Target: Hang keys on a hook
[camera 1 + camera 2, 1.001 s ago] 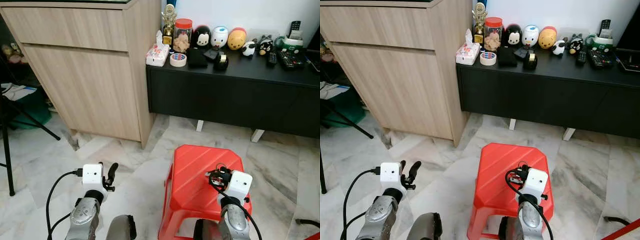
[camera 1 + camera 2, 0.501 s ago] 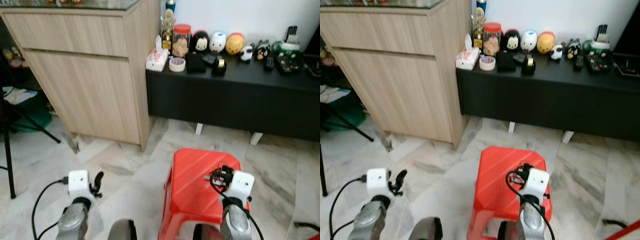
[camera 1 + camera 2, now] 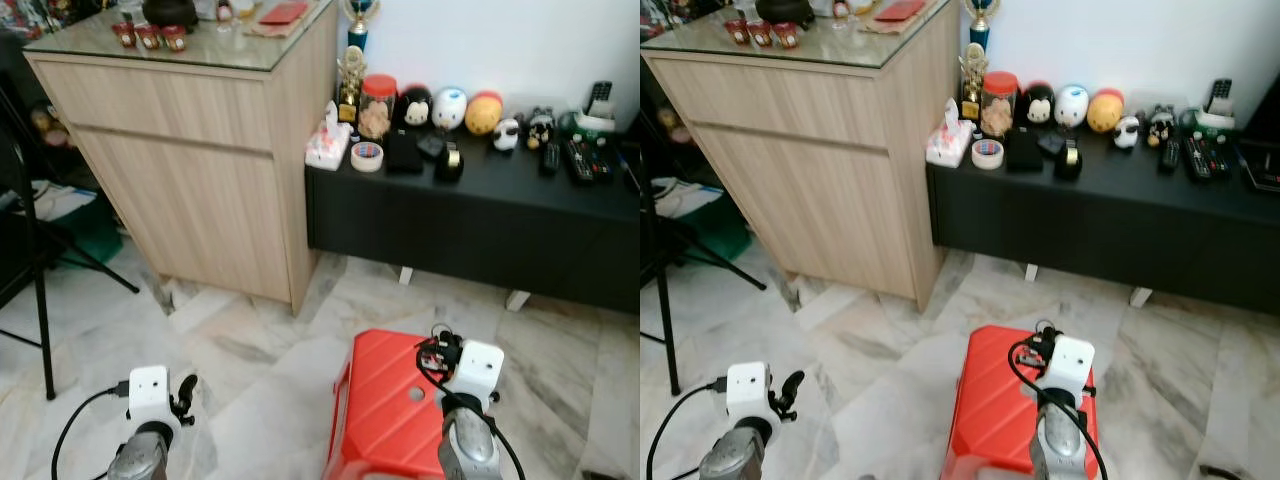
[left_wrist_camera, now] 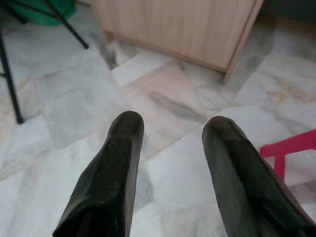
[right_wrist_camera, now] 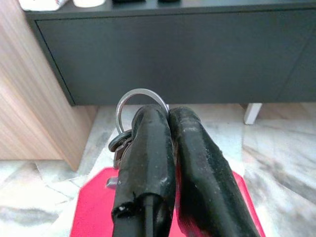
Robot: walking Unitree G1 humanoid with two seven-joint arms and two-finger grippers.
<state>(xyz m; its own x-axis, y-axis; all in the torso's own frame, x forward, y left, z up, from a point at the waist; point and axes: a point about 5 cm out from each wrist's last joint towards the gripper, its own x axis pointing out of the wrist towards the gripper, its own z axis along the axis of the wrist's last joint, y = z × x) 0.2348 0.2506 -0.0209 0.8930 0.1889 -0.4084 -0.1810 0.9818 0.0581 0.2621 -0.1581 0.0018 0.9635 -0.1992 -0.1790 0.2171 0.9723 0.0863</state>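
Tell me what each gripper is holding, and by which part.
The right gripper is shut on the keys, pinching the key ring. The left gripper is open, holding nothing.

A marble floor [image 3: 250, 350] carries a wooden cabinet [image 3: 200, 170], a red stool [image 3: 385, 410] and a low black sideboard [image 3: 480, 215], on which sit a tissue pack [image 3: 328, 145], a tape roll [image 3: 367, 156], a jar [image 3: 378, 104] and 3 round toys [image 3: 449, 108].
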